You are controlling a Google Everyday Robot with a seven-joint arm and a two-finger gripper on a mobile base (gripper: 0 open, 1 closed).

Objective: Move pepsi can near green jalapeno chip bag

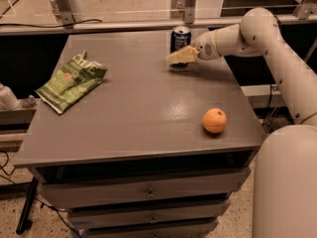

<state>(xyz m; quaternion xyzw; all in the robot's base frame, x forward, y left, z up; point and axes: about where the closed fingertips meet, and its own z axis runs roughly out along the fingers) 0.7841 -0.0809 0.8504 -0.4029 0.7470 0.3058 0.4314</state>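
The pepsi can (180, 36) stands upright at the far edge of the grey table (138, 118), a dark blue can with a silver top. My gripper (179, 57) reaches in from the right and sits right at the can, crossing in front of its lower half. The can's base shows below the gripper. The green jalapeno chip bag (72, 81) lies flat near the table's left edge, far from the can and the gripper.
An orange fruit (214, 120) sits near the table's front right corner. My white arm (257, 31) stretches over the right edge. Metal rails and posts (188, 4) run behind the table. Drawers (148, 195) are below the top.
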